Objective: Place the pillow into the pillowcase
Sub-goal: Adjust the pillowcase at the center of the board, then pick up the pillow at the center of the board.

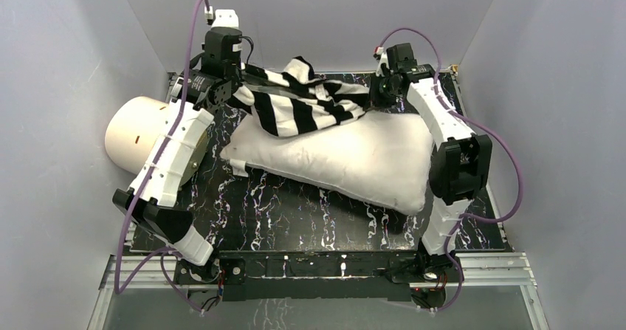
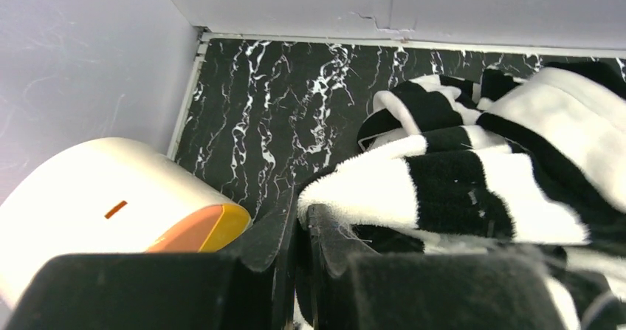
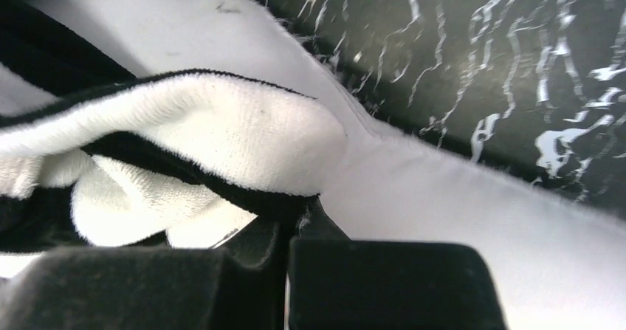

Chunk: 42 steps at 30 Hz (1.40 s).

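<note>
The white pillow [image 1: 347, 160] lies across the middle of the black marbled table [image 1: 295, 219]. The black and white striped pillowcase [image 1: 303, 97] is bunched over its far edge, stretched between both grippers. My left gripper [image 1: 247, 75] is shut on the pillowcase's left end; in the left wrist view its fingers [image 2: 301, 215] pinch a striped fold [image 2: 443, 190]. My right gripper [image 1: 375, 92] is shut on the right end; in the right wrist view its gripper [image 3: 299, 219] clamps the dark hem of the pillowcase [image 3: 221, 131], with the pillow [image 3: 458, 204] just beside.
A cream cylinder with an orange face [image 1: 136, 134] lies at the table's left side, close under my left arm; it also shows in the left wrist view [image 2: 111, 197]. Grey walls close in the back and both sides.
</note>
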Tool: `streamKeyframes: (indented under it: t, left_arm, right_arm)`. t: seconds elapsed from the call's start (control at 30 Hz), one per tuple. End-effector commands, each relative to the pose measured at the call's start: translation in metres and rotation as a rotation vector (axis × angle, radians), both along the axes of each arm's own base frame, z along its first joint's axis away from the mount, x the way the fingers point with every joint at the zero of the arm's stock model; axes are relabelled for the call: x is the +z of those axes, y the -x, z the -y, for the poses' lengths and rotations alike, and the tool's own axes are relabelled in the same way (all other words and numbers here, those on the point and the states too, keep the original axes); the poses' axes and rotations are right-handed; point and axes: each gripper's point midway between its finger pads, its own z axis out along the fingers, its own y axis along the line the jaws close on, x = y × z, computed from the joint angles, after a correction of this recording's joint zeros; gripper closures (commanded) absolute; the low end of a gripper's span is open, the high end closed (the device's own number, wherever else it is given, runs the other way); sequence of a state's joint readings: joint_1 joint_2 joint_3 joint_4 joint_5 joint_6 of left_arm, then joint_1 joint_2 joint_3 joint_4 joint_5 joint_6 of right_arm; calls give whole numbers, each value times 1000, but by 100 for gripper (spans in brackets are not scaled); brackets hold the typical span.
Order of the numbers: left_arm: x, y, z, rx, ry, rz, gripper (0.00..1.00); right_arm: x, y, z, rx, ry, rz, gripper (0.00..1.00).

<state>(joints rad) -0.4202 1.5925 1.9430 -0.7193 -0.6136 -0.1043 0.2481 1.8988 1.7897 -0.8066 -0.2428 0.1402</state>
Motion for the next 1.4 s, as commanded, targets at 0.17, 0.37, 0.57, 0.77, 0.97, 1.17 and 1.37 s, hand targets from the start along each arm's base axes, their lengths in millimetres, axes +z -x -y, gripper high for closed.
streamKeyframes:
  t: [0.17, 0.37, 0.57, 0.77, 0.97, 1.17, 1.37]
  left_arm:
    - [6, 2, 20, -145, 107, 22, 96]
    - [-55, 7, 18, -111, 88, -122, 97]
    - [-40, -1, -24, 53, -10, -90, 97]
    - [-3, -8, -38, 109, -28, -9, 97]
    - [-3, -15, -43, 130, -47, -21, 97]
    - [-17, -14, -42, 123, -47, -54, 98]
    - [-20, -6, -50, 145, -63, -60, 98]
  right_arm:
    - [47, -6, 66, -366, -60, 207, 99]
    - [53, 22, 10, 17, -184, 198, 45]
    - [48, 22, 32, 173, 67, 188, 8]
    - [6, 41, 58, 249, 202, 47, 5]
    - [-12, 38, 45, 306, 143, 27, 13]
    - [6, 6, 63, -74, 92, 14, 81]
    - [60, 8, 157, -598, 33, 141, 99]
